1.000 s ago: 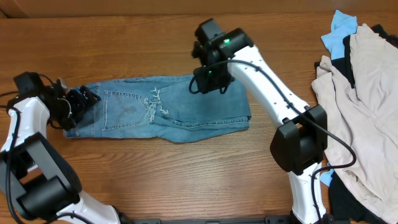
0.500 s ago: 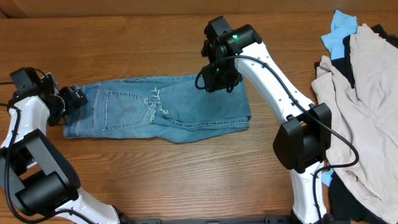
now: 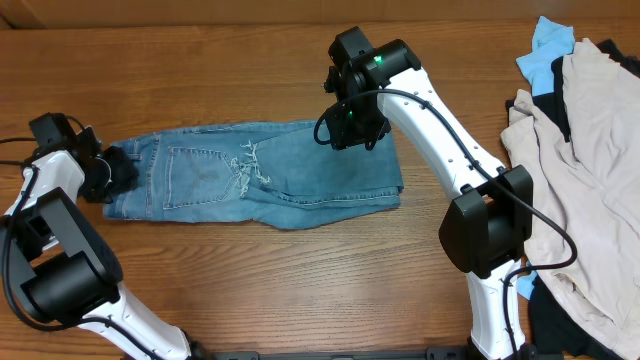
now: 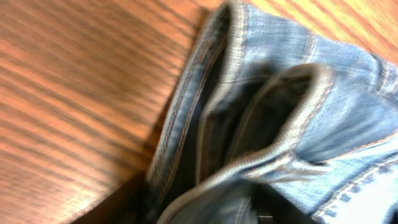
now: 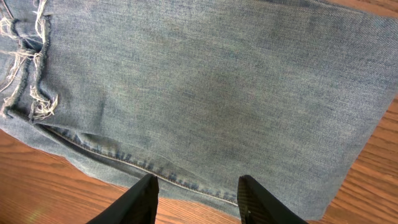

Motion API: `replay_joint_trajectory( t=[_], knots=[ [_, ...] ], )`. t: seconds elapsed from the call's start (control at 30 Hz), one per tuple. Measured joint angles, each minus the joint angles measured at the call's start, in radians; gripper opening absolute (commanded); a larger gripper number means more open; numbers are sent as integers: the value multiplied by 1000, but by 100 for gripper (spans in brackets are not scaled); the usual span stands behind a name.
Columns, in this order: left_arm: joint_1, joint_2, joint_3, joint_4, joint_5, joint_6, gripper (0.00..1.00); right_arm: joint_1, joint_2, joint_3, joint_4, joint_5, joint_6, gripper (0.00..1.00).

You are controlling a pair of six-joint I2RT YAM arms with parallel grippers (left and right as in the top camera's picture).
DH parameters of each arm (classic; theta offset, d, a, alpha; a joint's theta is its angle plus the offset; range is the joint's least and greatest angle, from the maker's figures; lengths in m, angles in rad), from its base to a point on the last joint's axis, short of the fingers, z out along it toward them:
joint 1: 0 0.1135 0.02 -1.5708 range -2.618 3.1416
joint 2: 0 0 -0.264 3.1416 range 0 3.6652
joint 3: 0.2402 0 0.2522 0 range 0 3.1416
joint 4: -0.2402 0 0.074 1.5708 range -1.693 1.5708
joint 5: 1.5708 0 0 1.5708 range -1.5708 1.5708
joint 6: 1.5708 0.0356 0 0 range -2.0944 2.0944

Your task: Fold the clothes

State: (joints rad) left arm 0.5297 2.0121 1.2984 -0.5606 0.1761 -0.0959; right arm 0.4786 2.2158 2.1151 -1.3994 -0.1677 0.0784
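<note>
The jeans (image 3: 290,185) lie folded in a long flat band across the middle of the bench (image 3: 200,60), waistband to the left and folded end to the right. A stitched back pocket (image 3: 195,175) faces up, and the frayed hems (image 3: 250,165) rest on top just right of it.

My left claw (image 3: 118,170) sits at the waistband end, right against the denim. In my left wrist view the waistband (image 4: 267,124) fills the picture, layers gaping open over the wood, and my own fingers show only as a blur at the bottom edge, so I cannot tell whether that claw is spread or pinching the cloth.

My right claw (image 5: 198,205) hangs over the right half of the jeans near their far edge, its fingers (image 5: 146,199) spread apart with nothing between them.

Off at the right end of the bench, well apart from the jeans, beige garments (image 3: 580,170) are heaped, with a sky-blue cloth (image 3: 548,45) at the far corner.
</note>
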Motion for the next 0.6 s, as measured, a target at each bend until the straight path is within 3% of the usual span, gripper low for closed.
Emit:
replay_joint_trajectory(
  t=[0.1, 0.27, 0.4, 0.6],
  knots=[
    [-1, 6, 1, 1, 34, -5, 4, 0, 0, 0, -5, 0, 0, 45],
    [6, 6, 7, -8, 53, -6, 4, -2, 0, 0, -8, 16, 10, 45],
    [59, 6, 57, -112, 55, -9, 4, -33, 0, 0, -15, 45, 34, 45],
    [237, -5, 293, -275, 40, -8, 4, -195, 0, 0, -37, 66, 45, 44]
  ],
)
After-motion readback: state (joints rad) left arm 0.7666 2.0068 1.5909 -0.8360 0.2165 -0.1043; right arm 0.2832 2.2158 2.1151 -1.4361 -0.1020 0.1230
